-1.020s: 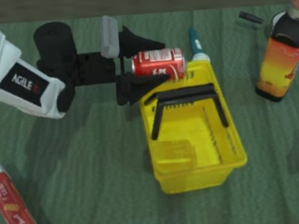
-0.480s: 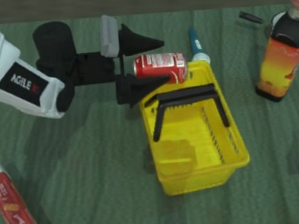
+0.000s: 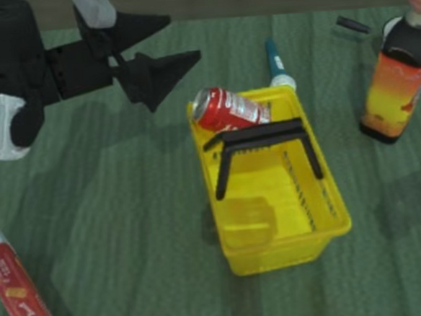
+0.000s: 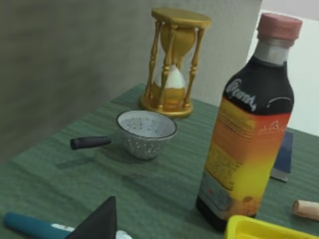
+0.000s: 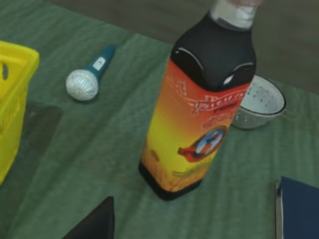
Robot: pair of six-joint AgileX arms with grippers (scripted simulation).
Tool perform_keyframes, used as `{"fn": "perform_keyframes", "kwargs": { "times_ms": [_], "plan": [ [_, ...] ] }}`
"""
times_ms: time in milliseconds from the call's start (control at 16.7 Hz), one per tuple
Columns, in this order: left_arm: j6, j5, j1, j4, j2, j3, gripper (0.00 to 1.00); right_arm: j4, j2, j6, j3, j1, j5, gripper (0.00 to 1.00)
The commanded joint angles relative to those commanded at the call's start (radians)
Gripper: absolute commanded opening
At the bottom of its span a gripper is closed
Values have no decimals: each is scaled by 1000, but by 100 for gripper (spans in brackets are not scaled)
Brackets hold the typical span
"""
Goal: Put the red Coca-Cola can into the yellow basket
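The red Coca-Cola can (image 3: pixel 230 109) lies on its side, tilted, in the far end of the yellow basket (image 3: pixel 329 200). Its silver top is over the basket's back-left corner, just behind the black handles (image 3: pixel 261 135). My left gripper (image 3: pixel 184 37) is open and empty, raised up and to the left of the can, clear of it. In the left wrist view one of its black fingers (image 4: pixel 99 221) and a corner of the basket (image 4: pixel 264 229) show. My right arm is out of the top view; one finger (image 5: pixel 97 221) of its open gripper shows beside the tall bottle.
A tall dark bottle (image 3: pixel 396 73) with an orange-yellow label stands at the right. A teal microphone (image 3: pixel 276 61) lies just behind the basket. A long red tube (image 3: pixel 14 295) lies at front left. A white strainer (image 4: pixel 145 132) and a gold hourglass (image 4: pixel 174 59) stand farther back.
My left gripper opened, let go of the can, and drew back up and to the left. The can dropped and now lies tilted in the basket's far end.
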Motion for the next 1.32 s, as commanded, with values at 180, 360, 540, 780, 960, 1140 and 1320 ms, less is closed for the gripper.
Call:
{"fn": "perform_keyframes", "kwargs": {
  "times_ms": [180,360,540,780,960,1140,1320],
  "plan": [
    [-27,-158,46,-130,-293,-138,100,-193,298,-137,283,86,3,100],
    [-36,-328,93,-267,-632,-293,100,-401,627,-283,594,176,8,100],
    [-30,-502,137,-407,-988,-462,100,-607,956,-429,906,266,12,100],
    [-2,-718,183,-582,-1435,-690,100,-850,1342,-600,1274,374,16,100],
    [24,-853,209,-694,-1694,-843,100,-996,1572,-704,1493,440,16,100],
    [48,-951,226,-776,-1862,-959,100,-1098,1727,-776,1638,487,15,100],
    [61,-996,232,-812,-1933,-1014,100,-1143,1792,-808,1700,508,14,100]
  ]
}}
